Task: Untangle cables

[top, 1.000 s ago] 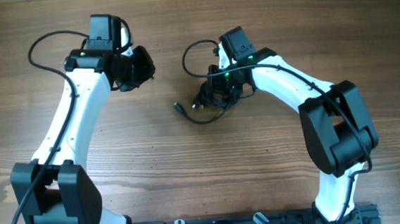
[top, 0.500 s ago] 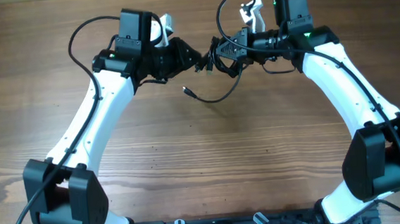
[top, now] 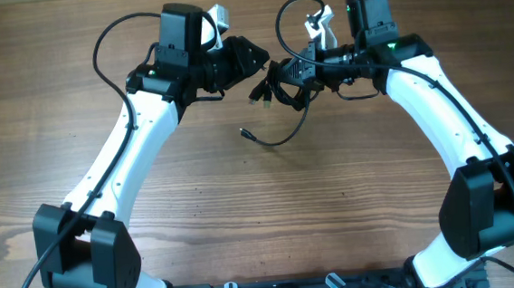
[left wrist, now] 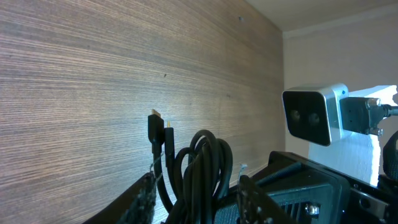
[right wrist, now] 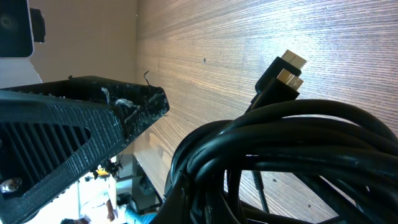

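Note:
The cables (top: pixel 282 89) are a black bundle held up over the far side of the table, and my right gripper (top: pixel 292 69) is shut on it. One loose cord curves down to a plug (top: pixel 247 133) hanging above the wood. My left gripper (top: pixel 260 64) faces the bundle from the left and stands open. In the left wrist view the coiled cables (left wrist: pixel 202 162) appear between its fingers (left wrist: pixel 147 198) with a gap on each side, and two plug ends (left wrist: pixel 154 124) stick up. In the right wrist view the cables (right wrist: pixel 286 155) hide my right gripper's own jaws.
The wooden table (top: pixel 262 216) stretches toward me below both arms. The right arm's camera housing (left wrist: pixel 314 115) is close to my left gripper. The thick wires on the arms (top: pixel 109 41) loop above each wrist.
Both arms have swung to the far side of the table, and the right has lifted the bundle. The left gripper has opened and edged right toward the bundle.

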`<state>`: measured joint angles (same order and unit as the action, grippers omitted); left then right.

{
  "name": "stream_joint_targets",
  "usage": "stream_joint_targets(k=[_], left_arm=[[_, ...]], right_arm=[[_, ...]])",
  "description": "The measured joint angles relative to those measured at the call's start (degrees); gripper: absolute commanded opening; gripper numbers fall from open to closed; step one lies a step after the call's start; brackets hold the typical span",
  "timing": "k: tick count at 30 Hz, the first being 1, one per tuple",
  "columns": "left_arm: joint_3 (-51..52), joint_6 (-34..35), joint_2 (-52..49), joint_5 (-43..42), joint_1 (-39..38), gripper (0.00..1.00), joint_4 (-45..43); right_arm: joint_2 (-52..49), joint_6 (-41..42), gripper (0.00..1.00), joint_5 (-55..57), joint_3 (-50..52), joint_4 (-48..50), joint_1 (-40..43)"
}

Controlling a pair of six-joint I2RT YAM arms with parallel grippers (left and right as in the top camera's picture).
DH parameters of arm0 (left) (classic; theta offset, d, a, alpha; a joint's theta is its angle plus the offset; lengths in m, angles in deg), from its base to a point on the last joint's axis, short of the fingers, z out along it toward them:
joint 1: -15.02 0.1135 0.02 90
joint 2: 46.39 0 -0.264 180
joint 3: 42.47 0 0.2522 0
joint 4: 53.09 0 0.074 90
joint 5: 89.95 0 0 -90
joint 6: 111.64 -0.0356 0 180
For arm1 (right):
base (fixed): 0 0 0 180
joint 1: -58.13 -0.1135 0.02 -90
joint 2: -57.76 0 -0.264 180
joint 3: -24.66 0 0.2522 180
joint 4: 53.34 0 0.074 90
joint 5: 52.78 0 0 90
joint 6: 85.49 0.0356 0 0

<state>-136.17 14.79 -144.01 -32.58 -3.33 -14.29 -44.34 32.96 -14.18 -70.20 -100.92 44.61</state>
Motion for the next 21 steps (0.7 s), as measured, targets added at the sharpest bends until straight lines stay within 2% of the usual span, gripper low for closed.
stream_joint_targets(k=[7, 9, 10, 14, 21], left_arm=[[0.0, 1.66, -3.48, 0.46, -3.06, 0.38, -1.2], [0.0, 2.36, -3.82, 0.7, -3.37, 0.35, -2.03], [0.0, 2.71, -3.87, 0.98, -3.52, 0.32, -2.51], [-0.02, 3.96, -4.35, 1.46, -4.2, 0.04, -3.43], [-0.02, 6.27, -5.62, 1.75, -4.44, 0.04, -3.5]], right_arm=[[0.0, 0.0, 0.04, 0.9, 0.04, -0.59, 0.17], [0.0, -0.02, 0.04, 1.25, 0.04, -0.61, 0.2], [0.0, -0.02, 0.04, 1.33, 0.04, -0.63, 0.2], [0.0, -0.04, 0.04, 1.49, 0.07, -0.9, 0.22], [0.0, 1.11, 0.04, 1.92, 0.09, -0.85, 0.63]])
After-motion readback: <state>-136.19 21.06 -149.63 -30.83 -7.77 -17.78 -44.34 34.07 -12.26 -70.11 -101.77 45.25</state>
